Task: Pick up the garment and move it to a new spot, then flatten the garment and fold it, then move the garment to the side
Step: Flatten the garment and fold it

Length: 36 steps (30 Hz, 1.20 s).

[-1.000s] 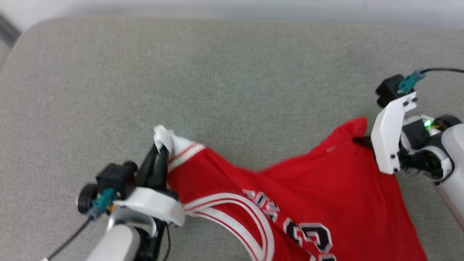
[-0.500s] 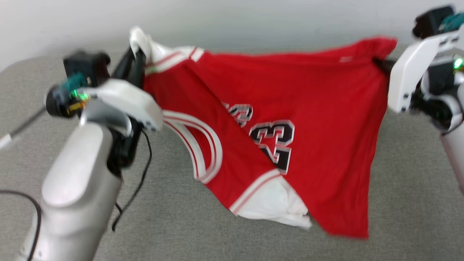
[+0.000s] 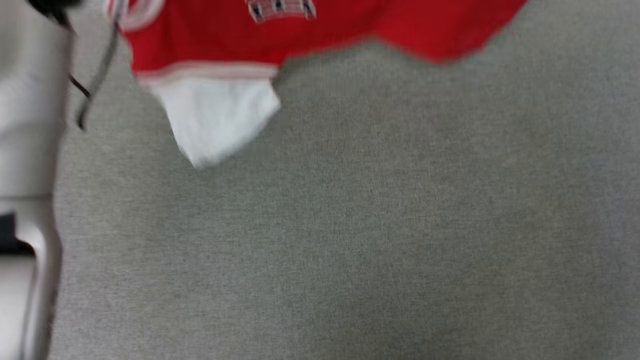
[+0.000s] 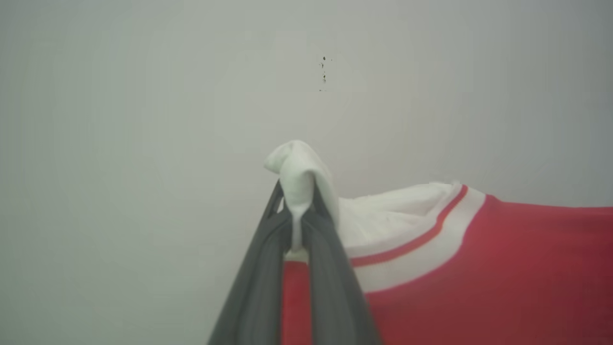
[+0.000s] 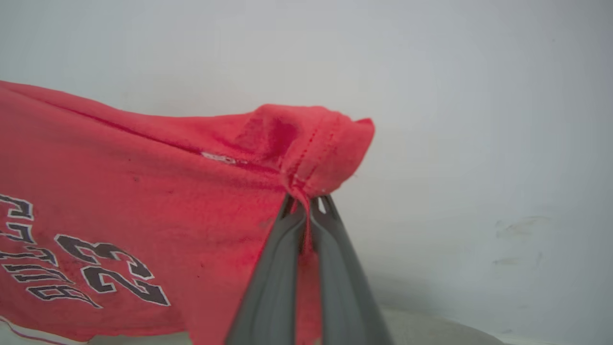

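The garment (image 3: 320,30) hangs in the air above the grey cushion, its red body and one white sleeve (image 3: 215,117) dangling along the head view's top edge. In the left wrist view my left gripper (image 4: 297,211) is shut on the other white sleeve (image 4: 301,172), with striped trim and red cloth (image 4: 503,268) stretching right. In the right wrist view my right gripper (image 5: 306,206) is shut on a bunched red corner of the garment (image 5: 311,139); the black "23" lettering (image 5: 110,268) hangs to the left.
The grey fabric cushion (image 3: 350,240) spreads below the hanging cloth. My pale left forearm (image 3: 25,150) and a black cable (image 3: 95,75) run down the head view's left edge. A plain white wall (image 4: 191,96) stands behind both grippers.
Both grippers have lifted the garment off the cushion and raised it high. The head view has shifted, so now just the garment's lower edge and hanging sleeve are in it.
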Motion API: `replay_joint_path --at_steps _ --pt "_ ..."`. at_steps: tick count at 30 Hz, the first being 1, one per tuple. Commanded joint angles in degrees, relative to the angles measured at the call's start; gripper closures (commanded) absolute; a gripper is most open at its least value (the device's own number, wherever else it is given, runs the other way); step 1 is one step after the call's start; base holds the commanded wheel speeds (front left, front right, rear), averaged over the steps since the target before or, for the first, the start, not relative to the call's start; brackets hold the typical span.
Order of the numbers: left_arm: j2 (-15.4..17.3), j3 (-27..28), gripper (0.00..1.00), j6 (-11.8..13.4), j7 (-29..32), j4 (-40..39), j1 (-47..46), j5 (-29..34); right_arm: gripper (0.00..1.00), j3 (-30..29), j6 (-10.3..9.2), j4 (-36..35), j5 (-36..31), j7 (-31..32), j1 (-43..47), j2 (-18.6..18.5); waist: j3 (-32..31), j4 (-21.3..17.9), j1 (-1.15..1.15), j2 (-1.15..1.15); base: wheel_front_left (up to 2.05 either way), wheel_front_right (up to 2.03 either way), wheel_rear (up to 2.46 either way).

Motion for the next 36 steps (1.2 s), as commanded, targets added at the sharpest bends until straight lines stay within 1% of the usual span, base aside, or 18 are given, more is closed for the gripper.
replay_joint_path --at_steps 1,6,10,16,22,27,29,31,34,36 --pt "0.4 0.2 1.00 -0.2 -0.5 0.6 -2.2 0.4 1.00 -0.3 -0.04 -0.2 -0.7 -0.8 -2.2 0.1 3.0 -0.7 0.00 0.00 0.00 0.00 0.00" --pt "1.8 0.3 1.00 -0.3 -2.4 2.8 -12.5 2.2 1.00 -1.4 -0.05 0.3 -2.4 -5.0 -10.7 0.2 7.9 -0.8 0.00 0.00 0.00 0.00 0.00" --pt "1.9 0.2 1.00 -0.5 -3.2 4.0 -18.8 2.9 1.00 -0.3 -0.06 1.6 -2.6 -7.2 -17.1 -0.3 12.4 -0.5 0.00 0.00 0.00 0.00 0.00" --pt "0.6 0.1 1.00 -0.9 -4.9 6.7 -22.8 2.3 1.00 2.8 -0.05 5.1 -1.4 -10.6 -22.8 0.3 18.2 0.6 0.00 0.00 0.00 0.00 0.00" --pt "-0.5 0.4 1.00 -2.0 -6.9 10.3 -21.9 1.0 1.00 6.8 -0.05 9.5 0.8 -13.4 -24.7 0.7 21.6 1.4 0.00 0.00 0.00 0.00 0.00" --pt "-1.5 1.0 1.00 -3.3 -8.1 13.6 -19.9 -0.6 1.00 9.9 -0.05 13.2 2.9 -15.2 -24.1 0.9 22.3 1.9 0.00 0.00 0.00 0.00 0.00" --pt "-1.9 1.3 1.00 -3.6 -8.4 14.2 -19.4 -1.2 1.00 10.7 -0.05 14.0 3.2 -15.4 -23.4 0.8 22.1 2.0 0.00 0.00 0.00 0.00 0.00" --pt "-2.7 1.8 1.00 -4.4 -8.8 15.5 -18.0 -2.2 1.00 11.9 -0.05 15.3 3.9 -16.2 -21.9 0.9 21.1 2.2 0.00 0.00 0.00 0.00 0.00" --pt "-3.5 2.7 1.00 -5.5 -9.3 17.2 -14.2 -3.7 1.00 14.1 -0.04 17.0 5.2 -17.1 -18.7 1.2 18.7 2.4 0.00 0.00 0.00 0.00 0.00" --pt "-3.3 2.4 1.00 -6.0 -9.4 17.8 -11.4 -3.1 1.00 15.5 -0.05 17.9 6.6 -17.4 -16.1 1.1 16.6 2.6 0.00 0.00 0.00 0.00 0.00"
